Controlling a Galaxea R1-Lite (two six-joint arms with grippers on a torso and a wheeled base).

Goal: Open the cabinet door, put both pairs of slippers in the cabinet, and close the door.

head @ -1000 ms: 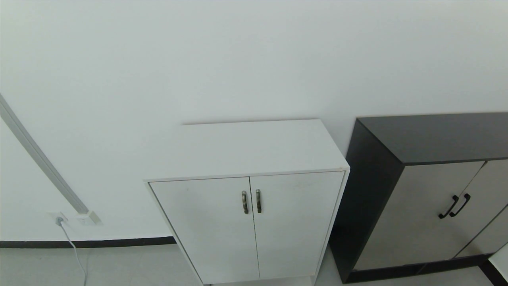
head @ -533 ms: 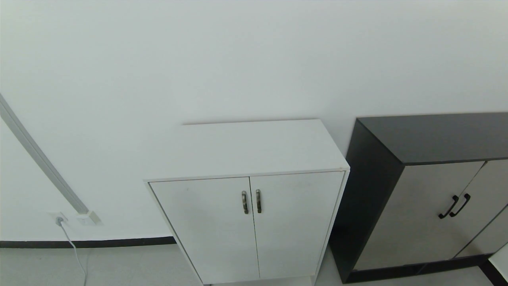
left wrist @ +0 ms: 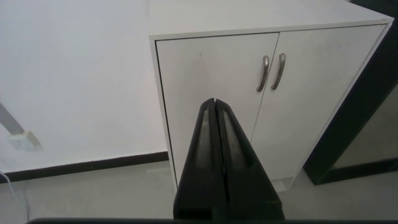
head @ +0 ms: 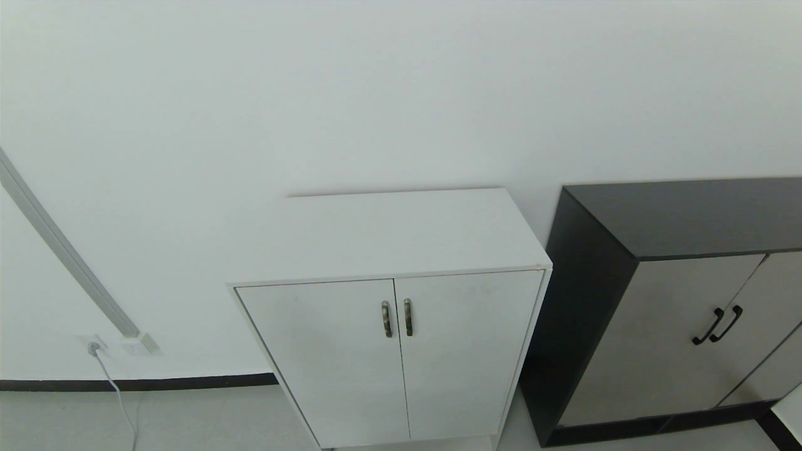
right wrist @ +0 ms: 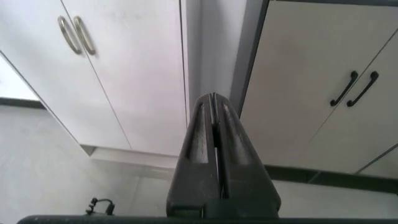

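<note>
A white two-door cabinet (head: 388,326) stands against the wall with both doors shut; two metal handles (head: 396,318) sit side by side at the centre seam. In the left wrist view my left gripper (left wrist: 214,102) is shut and holds nothing, in front of the left door (left wrist: 214,68) and apart from it, with the handles (left wrist: 272,71) to one side. In the right wrist view my right gripper (right wrist: 213,98) is shut and empty, in front of the gap between the white cabinet (right wrist: 124,68) and the dark one.
A black cabinet (head: 677,294) with grey doors and black handles (head: 717,324) stands right beside the white one. A wall socket with a cable (head: 94,347) sits low on the wall at the left. Grey floor (left wrist: 93,193) lies before the cabinets.
</note>
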